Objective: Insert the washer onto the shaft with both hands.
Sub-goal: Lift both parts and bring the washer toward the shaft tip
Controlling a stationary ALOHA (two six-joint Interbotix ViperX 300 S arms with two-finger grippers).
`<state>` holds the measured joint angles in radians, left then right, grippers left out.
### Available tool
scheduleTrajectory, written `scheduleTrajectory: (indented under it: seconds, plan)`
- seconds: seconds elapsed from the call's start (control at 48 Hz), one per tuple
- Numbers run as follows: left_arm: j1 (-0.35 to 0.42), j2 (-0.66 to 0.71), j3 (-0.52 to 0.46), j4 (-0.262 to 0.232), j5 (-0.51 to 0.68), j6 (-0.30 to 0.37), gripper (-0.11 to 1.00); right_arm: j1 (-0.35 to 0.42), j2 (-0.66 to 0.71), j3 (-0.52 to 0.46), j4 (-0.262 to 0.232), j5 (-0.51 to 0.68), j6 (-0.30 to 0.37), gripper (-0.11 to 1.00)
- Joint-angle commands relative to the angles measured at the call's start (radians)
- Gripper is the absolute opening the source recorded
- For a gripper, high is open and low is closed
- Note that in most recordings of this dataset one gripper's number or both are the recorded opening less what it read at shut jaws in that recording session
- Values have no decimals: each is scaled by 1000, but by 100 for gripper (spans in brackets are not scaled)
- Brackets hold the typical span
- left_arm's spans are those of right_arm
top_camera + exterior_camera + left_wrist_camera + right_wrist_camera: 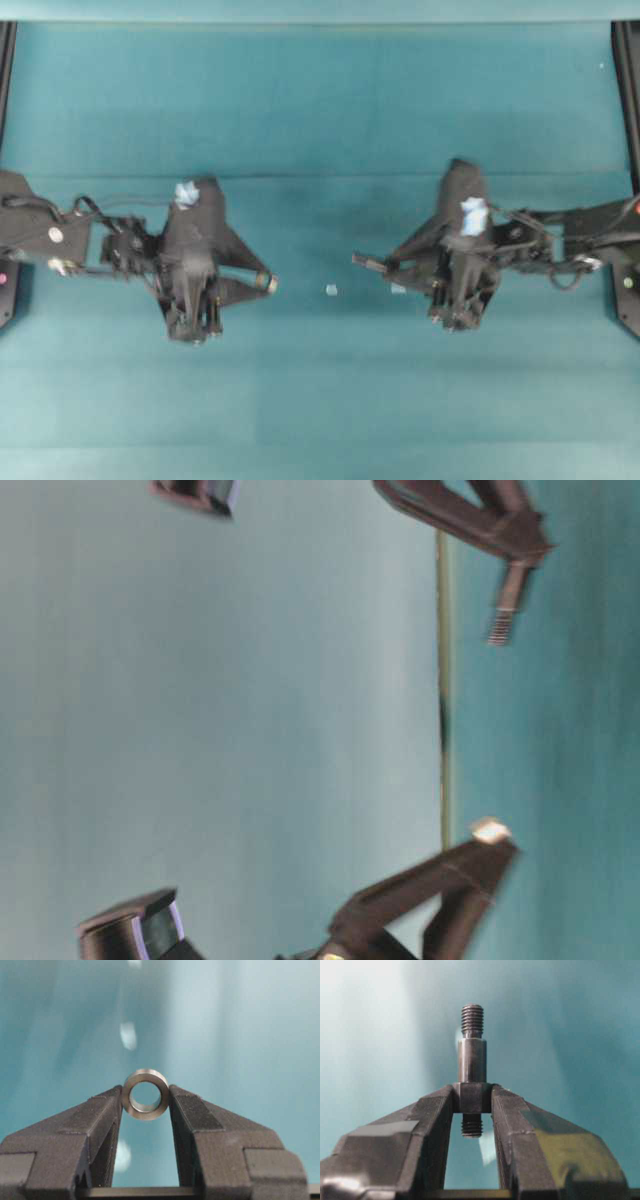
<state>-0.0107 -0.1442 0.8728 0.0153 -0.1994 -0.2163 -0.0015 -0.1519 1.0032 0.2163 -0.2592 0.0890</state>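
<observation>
The left black gripper (145, 1105), jaws partly closed, pinches a small silvery-grey metal washer (145, 1094) between its fingertips, the ring's hole facing the wrist camera. The right black gripper (472, 1098), jaws nearly shut, clamps a short dark-grey metal shaft (472, 1062) by its middle, one threaded end standing beyond the tips. From overhead the two arms face each other across a teal cloth table (320, 100), well apart, with a tiny pale fleck (331, 290) lying between them.
</observation>
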Motion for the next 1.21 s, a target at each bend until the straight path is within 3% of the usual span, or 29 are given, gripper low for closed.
scheduleTrajectory:
  seconds: [0.0,0.208,0.52,1.186]
  plan:
    - [17,-28,8,2,-97,-28,35,14,-23,11,-8,-84,9,1]
    - [37,-28,12,2,-212,-44,35,48,11,12,-81,-193,9,1]
    - [37,-26,8,2,-233,-67,35,57,72,-60,-169,-224,6,1]
    - [0,35,-54,2,-267,-69,35,14,97,-94,-175,-259,-32,1]
